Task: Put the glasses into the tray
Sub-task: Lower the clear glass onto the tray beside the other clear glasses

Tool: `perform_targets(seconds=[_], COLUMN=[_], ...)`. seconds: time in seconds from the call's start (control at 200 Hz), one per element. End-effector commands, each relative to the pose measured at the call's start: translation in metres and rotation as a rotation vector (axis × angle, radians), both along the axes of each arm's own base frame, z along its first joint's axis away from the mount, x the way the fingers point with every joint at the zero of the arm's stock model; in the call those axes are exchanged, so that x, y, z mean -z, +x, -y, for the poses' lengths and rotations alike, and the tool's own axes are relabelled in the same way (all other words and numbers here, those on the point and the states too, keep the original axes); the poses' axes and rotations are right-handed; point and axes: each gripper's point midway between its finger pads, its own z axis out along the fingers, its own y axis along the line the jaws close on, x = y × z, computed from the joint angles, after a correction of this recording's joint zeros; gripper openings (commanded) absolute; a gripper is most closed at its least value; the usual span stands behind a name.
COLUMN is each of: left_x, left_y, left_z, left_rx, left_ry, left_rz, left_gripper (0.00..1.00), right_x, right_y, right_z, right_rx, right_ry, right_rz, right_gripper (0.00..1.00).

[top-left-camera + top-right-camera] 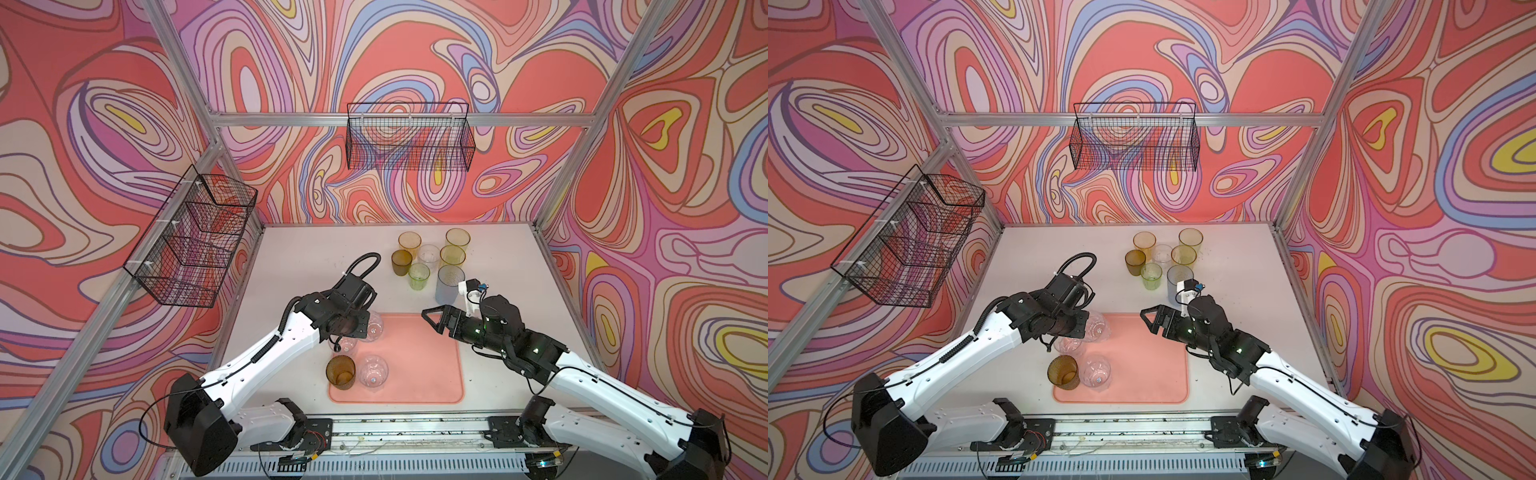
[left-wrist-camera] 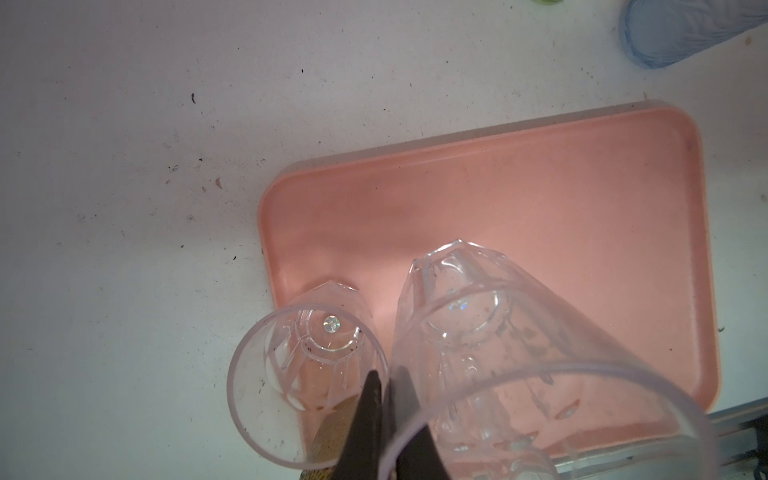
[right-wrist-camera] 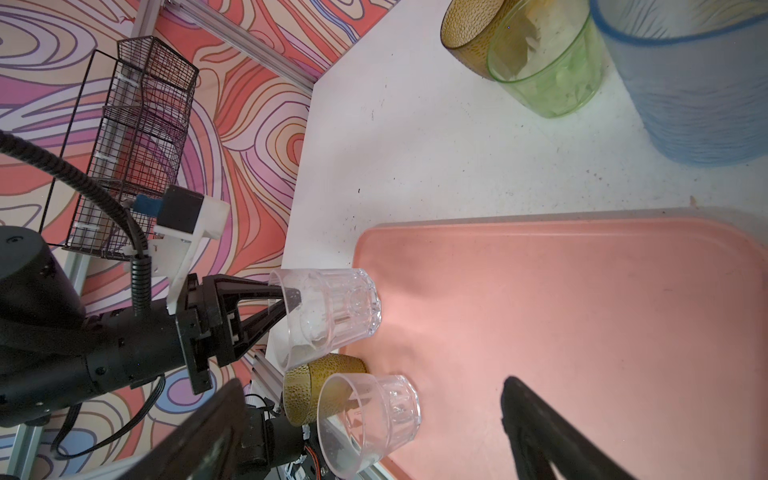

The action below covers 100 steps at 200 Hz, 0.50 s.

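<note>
White-shelled arms (image 1: 257,353) have black joints (image 1: 199,419), ribbed black conduit (image 3: 140,278), green lights (image 1: 479,331), a black right gripper (image 1: 430,322)

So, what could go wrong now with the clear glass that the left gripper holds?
The left gripper pinches the clear faceted plastic tumbler only at its rim, at a corner of the flat salmon-pink tray; it may slip or tip when released. A second clear tumbler stands close beside it, so lowering could knock that one over.

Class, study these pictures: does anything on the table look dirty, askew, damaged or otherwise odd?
Yes: the clear glass pinched by the left gripper has brownish specks on its wall, and dark flecks dot the white table beside the tray. Nothing looks broken or spilled.
</note>
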Motion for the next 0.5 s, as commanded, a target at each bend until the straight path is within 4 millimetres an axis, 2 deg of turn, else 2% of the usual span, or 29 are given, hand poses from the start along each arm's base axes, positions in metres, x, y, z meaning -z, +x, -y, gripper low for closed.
perform_targets(seconds=[0.0,0.496], left_x=[0.006,0.023], left_y=[0.001,-0.002], left_z=[-0.001,0.0], left_rx=[0.003,0.011], left_ry=[0.031,0.061], left_rz=[0.001,-0.027], left_gripper=[0.0,0.0], right_x=[0.009,0.014], right_y=[0.002,0.001], right_z=[0.002,0.003], right_rx=[0.009,0.015], right_ry=[-0.018,-0.021], right_rz=[-0.014,-0.026], right_gripper=[0.98,0.98])
